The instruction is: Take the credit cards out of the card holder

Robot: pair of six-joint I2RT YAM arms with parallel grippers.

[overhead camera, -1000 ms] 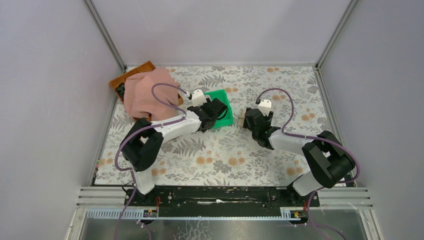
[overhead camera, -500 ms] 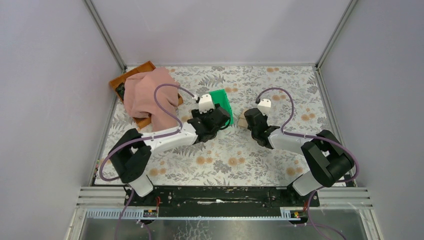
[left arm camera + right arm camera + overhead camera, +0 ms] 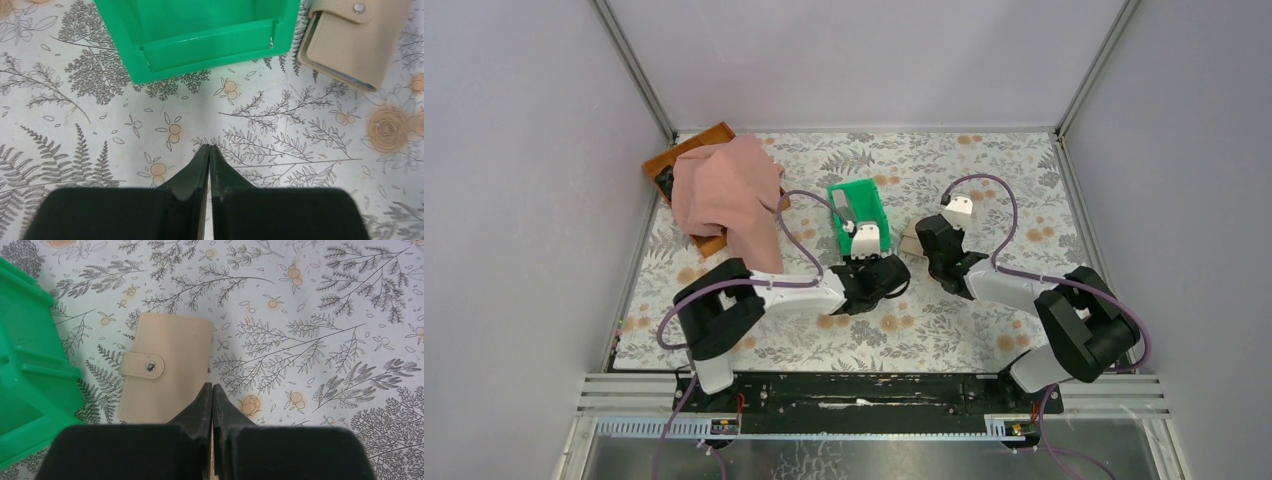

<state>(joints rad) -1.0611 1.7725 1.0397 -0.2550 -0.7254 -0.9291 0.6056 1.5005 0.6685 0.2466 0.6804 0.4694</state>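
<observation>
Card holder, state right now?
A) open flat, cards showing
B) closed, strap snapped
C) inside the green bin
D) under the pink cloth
B: the card holder lies folded shut with its strap snapped over the front, beside the green bin, not in it.

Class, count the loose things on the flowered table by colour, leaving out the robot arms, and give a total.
Green: 1, the bin
Pink: 1, the cloth
Brown: 1, the tray under the cloth
Beige: 1, the closed card holder
Grey: 1, what looks like a card lying in the bin
Dark: 1, something in the brown tray
Total: 6
</observation>
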